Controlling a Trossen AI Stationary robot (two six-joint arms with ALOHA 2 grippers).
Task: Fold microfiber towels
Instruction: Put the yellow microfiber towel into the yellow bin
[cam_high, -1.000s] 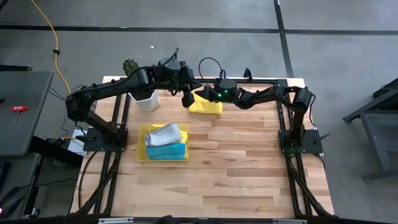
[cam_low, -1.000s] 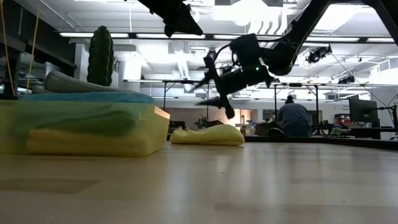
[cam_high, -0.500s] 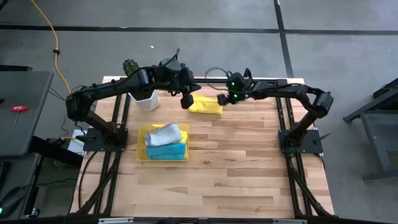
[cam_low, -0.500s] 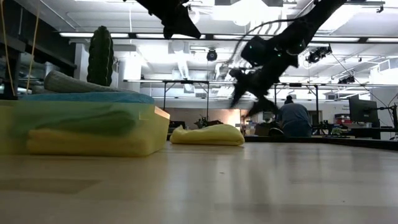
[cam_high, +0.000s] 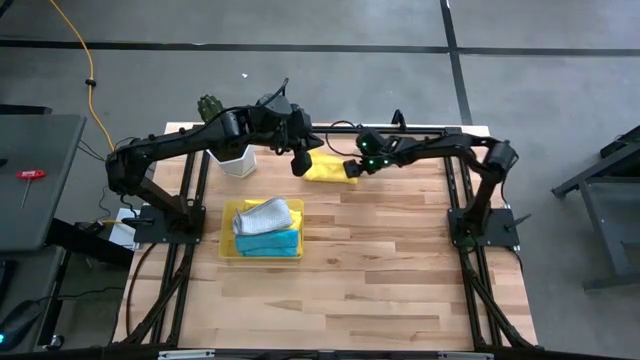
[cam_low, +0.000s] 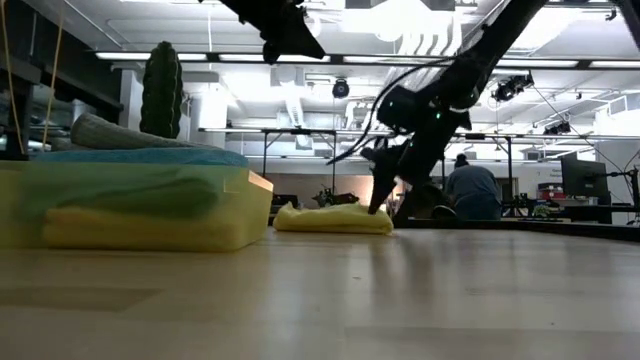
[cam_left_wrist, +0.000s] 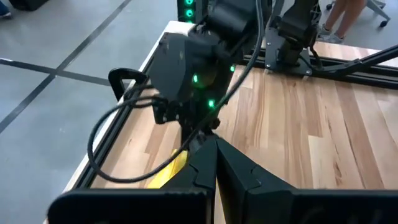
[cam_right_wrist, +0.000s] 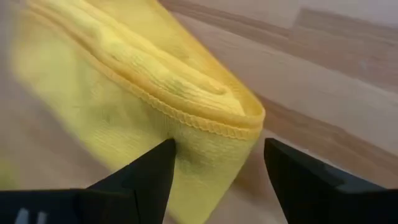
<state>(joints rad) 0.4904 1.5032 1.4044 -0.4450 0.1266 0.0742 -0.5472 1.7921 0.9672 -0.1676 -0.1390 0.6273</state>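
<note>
Yellow microfiber towel (cam_high: 329, 170), already folded into a thick pad, lies at the far middle of the tabletop (cam_high: 400, 260); my right tool (cam_high: 352, 168) stands at its right end, fingers wide apart and straddling the folded corner, which should be pinched low and square so all layers lift together. My left tool (cam_high: 301, 163) hovers closed above its left end. A second ago the right tool rode higher and partly closed; now it is down at the cloth.
</note>
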